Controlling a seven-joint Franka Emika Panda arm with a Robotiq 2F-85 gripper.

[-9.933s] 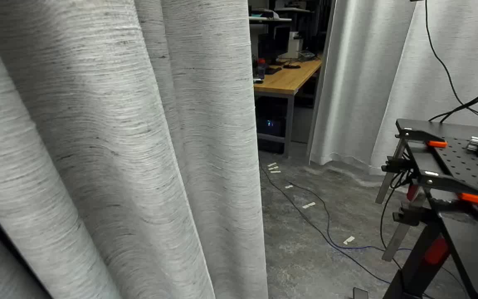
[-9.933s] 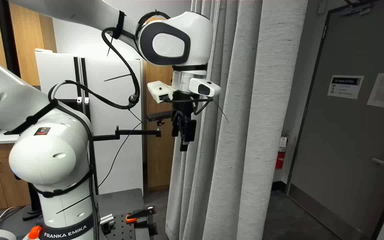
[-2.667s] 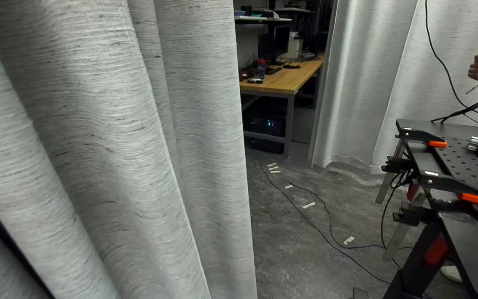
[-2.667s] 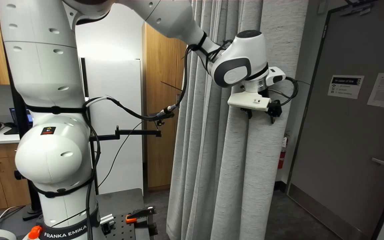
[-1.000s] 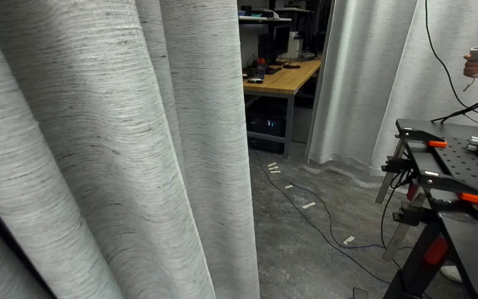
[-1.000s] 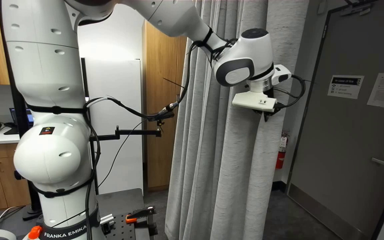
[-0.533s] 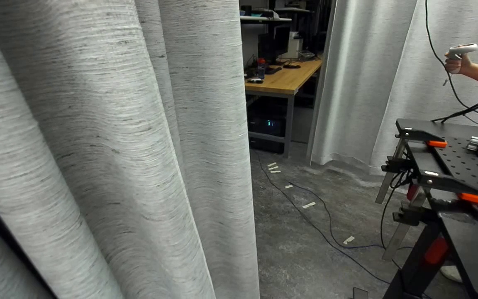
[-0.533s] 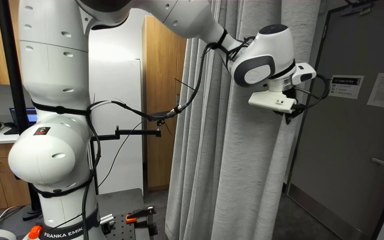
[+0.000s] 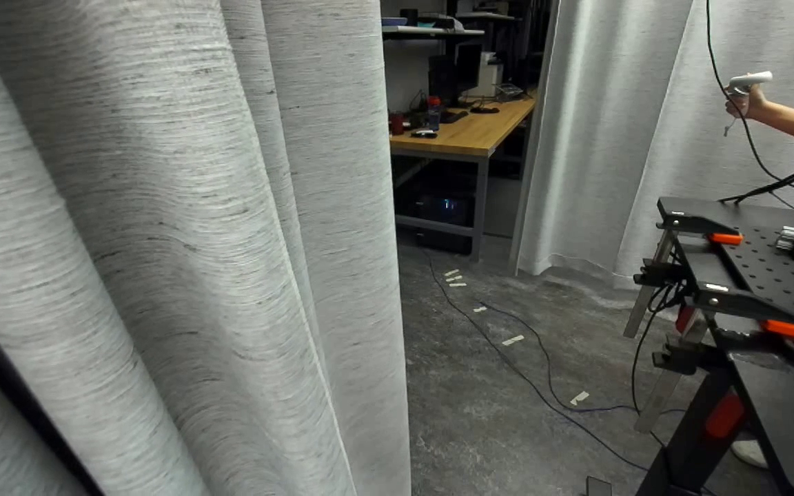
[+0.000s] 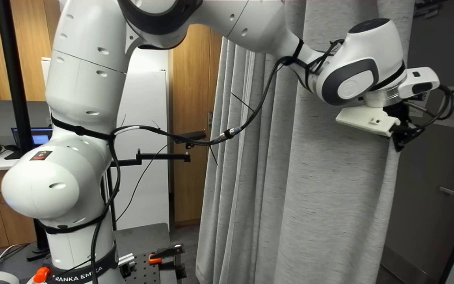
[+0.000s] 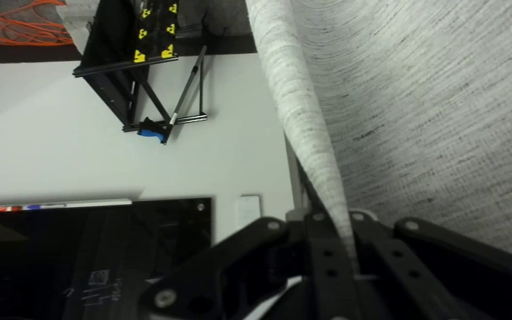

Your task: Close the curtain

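Observation:
The curtain, grey-white with fine streaks and deep folds, fills the left of an exterior view (image 9: 183, 207) and hangs behind the arm in an exterior view (image 10: 329, 189). In the wrist view the curtain (image 11: 438, 111) takes up the right side, its edge gathered into a narrow roll that runs down between the black fingers (image 11: 328, 262). My gripper (image 10: 400, 140) is shut on that edge, tilted, at the right side of the drape. From there the cloth slants down in a taut line. The fingertips are partly hidden by the camera mount and cloth.
A grey door (image 10: 424, 205) stands behind the gripper. Paler curtains (image 9: 597, 138), a wooden desk (image 9: 486, 127) and floor cables (image 9: 507, 358) lie beyond the drape. A perforated table (image 9: 783, 275) bears orange-tipped clamps. A person's hand (image 9: 748, 103) holds a controller.
The gripper, open near the curtain about three seconds ago, is now shut on its edge. Over the last second the arm has swung right, drawing the cloth wider across the door.

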